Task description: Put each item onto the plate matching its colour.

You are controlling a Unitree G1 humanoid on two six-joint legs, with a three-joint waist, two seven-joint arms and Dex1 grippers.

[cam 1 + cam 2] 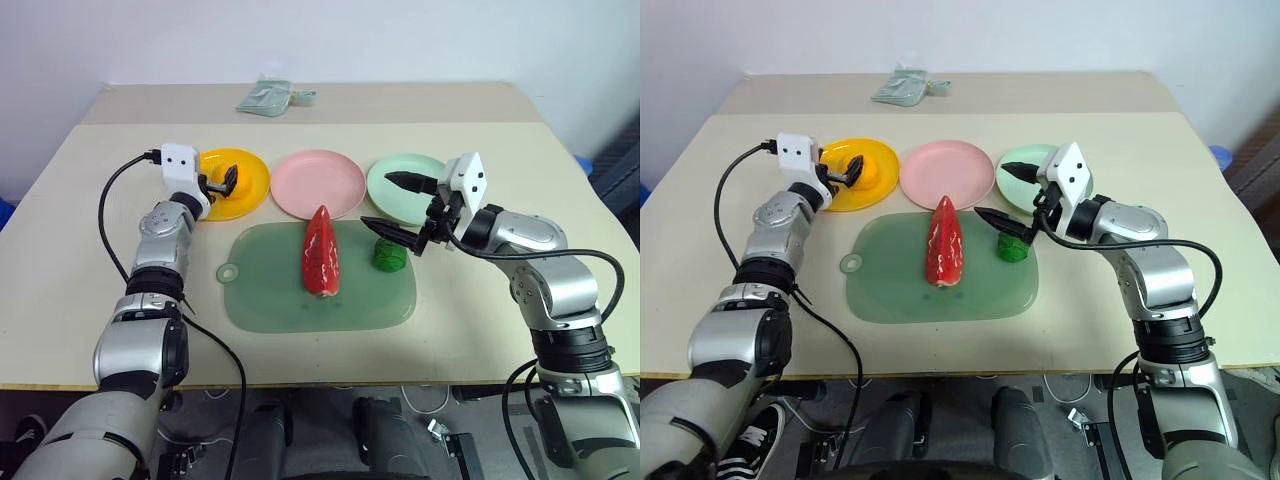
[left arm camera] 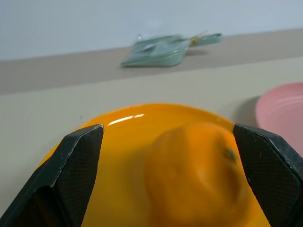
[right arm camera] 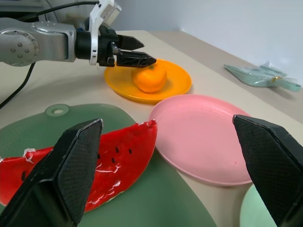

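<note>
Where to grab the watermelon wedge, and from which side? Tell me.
Grip the watermelon wedge across its middle, coming from above with the fingers astride its flat sides. It lies lengthwise on the green mat, tip toward the pink plate, so its middle likely offers the steadiest hold.

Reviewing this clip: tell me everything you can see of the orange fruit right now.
The orange fruit is a small, round toy with a smooth, slightly dimpled plastic-looking skin and a tiny dark stem spot on top. It sits on the yellow plate, inside the rim, apart from the pink plate beside it. The left hand is at it, open, one black finger on either side, with a visible gap in the left wrist view; nothing is gripping it.
</note>
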